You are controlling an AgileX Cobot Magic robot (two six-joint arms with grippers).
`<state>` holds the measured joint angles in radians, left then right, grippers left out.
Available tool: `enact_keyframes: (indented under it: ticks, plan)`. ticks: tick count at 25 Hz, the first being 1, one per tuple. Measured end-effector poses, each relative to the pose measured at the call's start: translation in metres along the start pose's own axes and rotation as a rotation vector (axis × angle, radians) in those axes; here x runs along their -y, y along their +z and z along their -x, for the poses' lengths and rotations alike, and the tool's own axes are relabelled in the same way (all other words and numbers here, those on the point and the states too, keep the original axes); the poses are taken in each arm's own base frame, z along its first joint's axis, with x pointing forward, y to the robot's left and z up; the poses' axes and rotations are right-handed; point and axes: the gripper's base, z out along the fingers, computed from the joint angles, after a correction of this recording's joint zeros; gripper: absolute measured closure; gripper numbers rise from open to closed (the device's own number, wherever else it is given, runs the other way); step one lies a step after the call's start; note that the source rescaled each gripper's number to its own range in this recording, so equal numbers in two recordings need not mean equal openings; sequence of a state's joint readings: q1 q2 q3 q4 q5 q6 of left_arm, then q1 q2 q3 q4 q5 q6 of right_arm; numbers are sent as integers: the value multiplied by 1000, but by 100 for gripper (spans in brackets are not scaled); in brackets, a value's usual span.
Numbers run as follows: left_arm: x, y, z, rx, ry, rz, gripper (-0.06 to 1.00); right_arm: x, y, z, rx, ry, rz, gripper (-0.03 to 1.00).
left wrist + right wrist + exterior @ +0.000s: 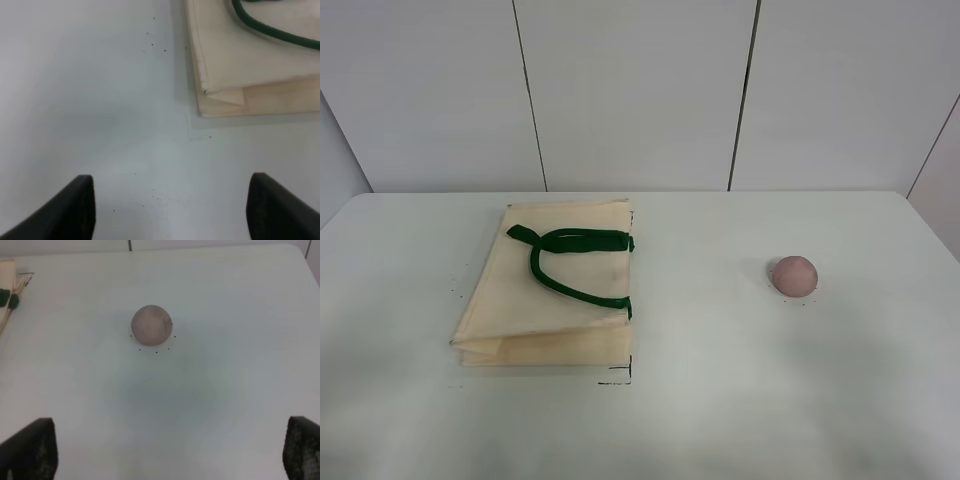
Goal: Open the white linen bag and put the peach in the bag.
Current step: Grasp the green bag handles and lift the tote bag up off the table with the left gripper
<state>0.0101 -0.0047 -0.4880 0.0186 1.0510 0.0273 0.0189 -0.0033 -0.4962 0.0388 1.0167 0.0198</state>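
Observation:
The white linen bag lies flat and folded on the left part of the table, its dark green handles resting on top. The peach sits alone on the right part of the table. Neither arm shows in the exterior high view. In the left wrist view my left gripper is open and empty over bare table, a short way from a corner of the bag. In the right wrist view my right gripper is open and empty, apart from the peach, which lies ahead of it.
The white table has a grey panelled wall behind it. Small black marks sit on the table by the bag's near right corner. An edge of the bag shows in the right wrist view.

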Motion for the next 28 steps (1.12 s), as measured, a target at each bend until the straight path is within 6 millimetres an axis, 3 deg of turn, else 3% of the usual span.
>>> enact_keyframes:
  ticks: [10,16,19,23,28]
  plan:
    - [0,-3,2,13,0,1,-3,0,0,0,0,0,0,-3]
    - [-2,-3,49,-82,2,-2,-3,0,0,0,0,0,0,-3]
    - [-3,16,82,-180,6,-3,-3,0,0,0,0,0,0,-3]
    - [-4,61,122,-314,15,-1,-3,0,0,0,0,0,0,-3]
    - [-4,140,161,-480,21,-8,-3,0,0,0,0,0,0,-3]
